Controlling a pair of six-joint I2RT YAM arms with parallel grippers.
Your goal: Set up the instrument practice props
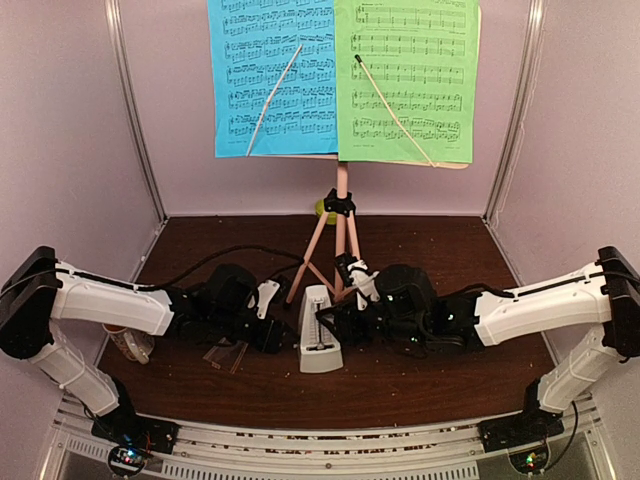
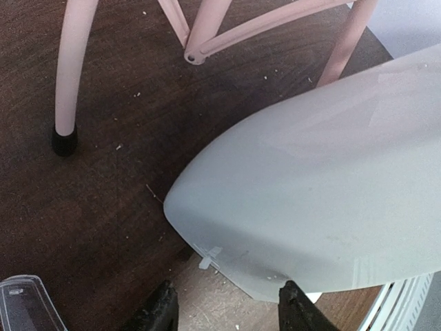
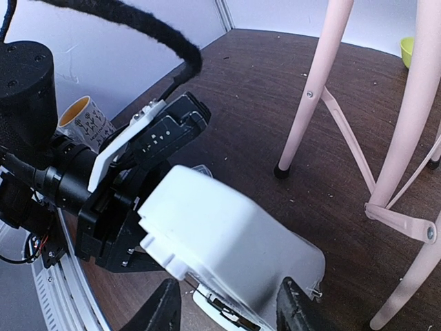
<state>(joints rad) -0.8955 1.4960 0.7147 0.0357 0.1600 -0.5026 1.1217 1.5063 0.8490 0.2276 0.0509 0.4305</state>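
Around: we see a mug [image 3: 83, 117] at the left, tucked by the left arm [image 1: 110, 300]. A bowl [image 3: 408, 49] sits far back behind the stand [image 1: 342, 185], and a cover [image 2: 24, 303] lies on the table [image 1: 430, 390] just left of the metronome [image 1: 320, 345].
In the way: the stand's legs [image 3: 313, 89] splay right behind the metronome. Both wrists crowd it from either side, and a cable [image 3: 138, 27] arcs over the left arm.
Metronome: upright at the table's centre, on the near side of the legs.
Left gripper [image 2: 229, 310]: jaws apart, with a corner of the metronome between the tips. We cannot tell whether they press it.
Right gripper [image 3: 227, 307]: jaws apart astride the metronome's upper part. We cannot make out contact.
Sheets: blue sheet [image 1: 275, 75] on the left and green sheet [image 1: 405, 80] on the right, side by side on the stand. Each is crossed by a thin slanted wire arm [image 1: 275, 95].
Materials: the metronome is smooth white, a pyramid with rounded edges. The stand is pink tube with black feet. The cover is clear, the mug white with orange inside, and the bowl lime green. The cable is black and fuzzy. The table is dark wood, speckled with crumbs.
Hidden: the sheets cover the stand's desk and run off the top of the view. The mug is mostly behind the left arm from above, the bowl shows only as a sliver, and the cover is cut off at a picture corner.
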